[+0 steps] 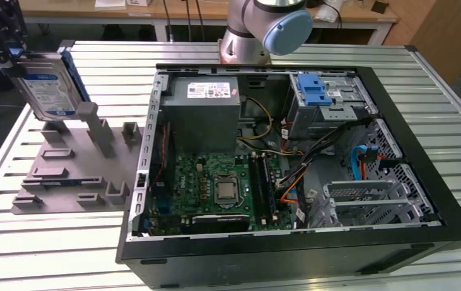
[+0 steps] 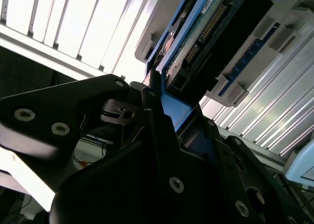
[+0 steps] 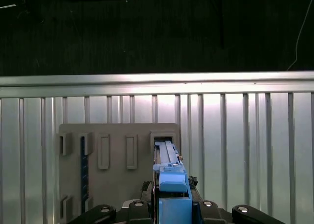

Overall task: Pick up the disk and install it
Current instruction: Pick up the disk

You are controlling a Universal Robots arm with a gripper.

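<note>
Gripper (image 3: pixel 171 197): mine, clenched on the disk's blue bracket edge.
Disk (image 1: pixel 48 85): on edge, slightly tilted, hanging just above the grey slotted holder (image 1: pixel 68 176), over its far slots.
Open computer case (image 1: pixel 295 257): right beside the holder; its blue-latched drive cage (image 1: pixel 327 97) sits well apart from the holder.
Risk 1: I grip 1 thin plastic edge, so a quick swing could twist the disk loose.
Risk 2: carried too low, its bottom corner could clip a holder post.
</note>
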